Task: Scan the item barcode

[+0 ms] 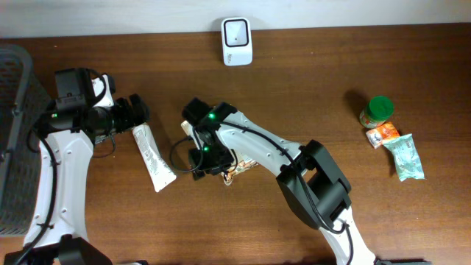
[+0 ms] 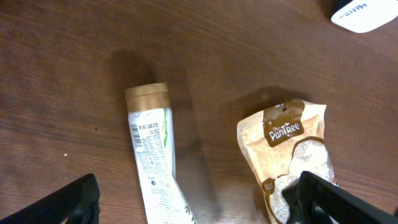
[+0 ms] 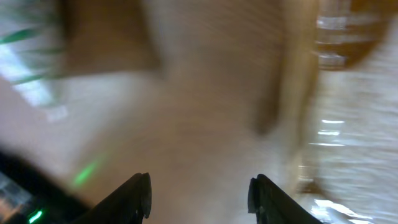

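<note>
A white barcode scanner (image 1: 236, 40) stands at the table's far edge, and its corner (image 2: 365, 12) shows in the left wrist view. A beige Pantree snack bag (image 2: 286, 146) lies at mid table (image 1: 237, 166). My right gripper (image 1: 200, 151) hovers over the bag's left end. In the blurred right wrist view its jaws (image 3: 202, 196) stand apart with only a beige smear beyond them. A white tube (image 1: 153, 156) with a gold cap (image 2: 147, 96) lies left of the bag. My left gripper (image 2: 199, 208) is wide open by the tube's top end (image 1: 136, 110).
A dark mesh basket (image 1: 11, 132) sits at the left edge. At the right lie a green-capped jar (image 1: 377, 110), an orange packet (image 1: 383, 135) and a teal pouch (image 1: 405, 157). The right arm stretches from the front edge across mid table.
</note>
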`<state>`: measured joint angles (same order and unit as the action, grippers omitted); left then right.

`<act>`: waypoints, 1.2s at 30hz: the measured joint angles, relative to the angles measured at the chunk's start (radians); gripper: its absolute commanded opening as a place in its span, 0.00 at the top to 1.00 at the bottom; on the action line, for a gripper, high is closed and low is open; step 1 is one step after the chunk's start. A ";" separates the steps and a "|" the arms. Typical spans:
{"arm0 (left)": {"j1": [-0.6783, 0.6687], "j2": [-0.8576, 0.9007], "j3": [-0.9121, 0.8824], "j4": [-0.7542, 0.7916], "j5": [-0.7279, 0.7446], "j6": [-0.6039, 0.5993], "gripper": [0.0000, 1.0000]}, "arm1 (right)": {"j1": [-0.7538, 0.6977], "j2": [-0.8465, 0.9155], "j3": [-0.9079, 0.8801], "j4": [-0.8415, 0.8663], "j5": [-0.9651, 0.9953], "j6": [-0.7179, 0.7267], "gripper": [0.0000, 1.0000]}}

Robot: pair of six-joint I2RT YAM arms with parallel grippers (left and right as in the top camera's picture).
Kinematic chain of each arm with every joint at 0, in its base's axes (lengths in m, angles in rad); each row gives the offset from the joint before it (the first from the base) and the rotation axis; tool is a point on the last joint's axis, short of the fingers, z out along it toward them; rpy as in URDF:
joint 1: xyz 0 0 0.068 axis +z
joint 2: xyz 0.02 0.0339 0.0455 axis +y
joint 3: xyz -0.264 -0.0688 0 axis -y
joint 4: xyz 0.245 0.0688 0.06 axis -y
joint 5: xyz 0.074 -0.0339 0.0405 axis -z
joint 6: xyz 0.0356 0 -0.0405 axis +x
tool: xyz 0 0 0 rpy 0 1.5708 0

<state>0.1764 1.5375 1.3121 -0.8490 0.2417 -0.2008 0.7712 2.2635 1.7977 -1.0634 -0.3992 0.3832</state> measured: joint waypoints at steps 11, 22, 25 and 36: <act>0.000 0.000 0.000 0.000 0.000 0.000 0.01 | -0.167 0.000 -0.060 -0.145 0.335 0.095 0.50; 0.000 0.000 0.000 0.000 0.000 0.000 0.01 | -0.462 -0.011 -0.073 0.297 0.151 -0.066 0.37; 0.000 0.000 0.000 0.000 0.000 0.000 0.01 | -0.395 -0.011 -0.093 0.393 0.108 -0.077 0.34; 0.000 0.000 0.000 0.000 0.000 0.000 0.01 | -0.330 -0.011 -0.096 0.371 0.014 -0.077 0.33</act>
<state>0.1764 1.5375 1.3121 -0.8490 0.2417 -0.2008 0.4408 2.2528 1.7020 -0.6926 -0.3851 0.3058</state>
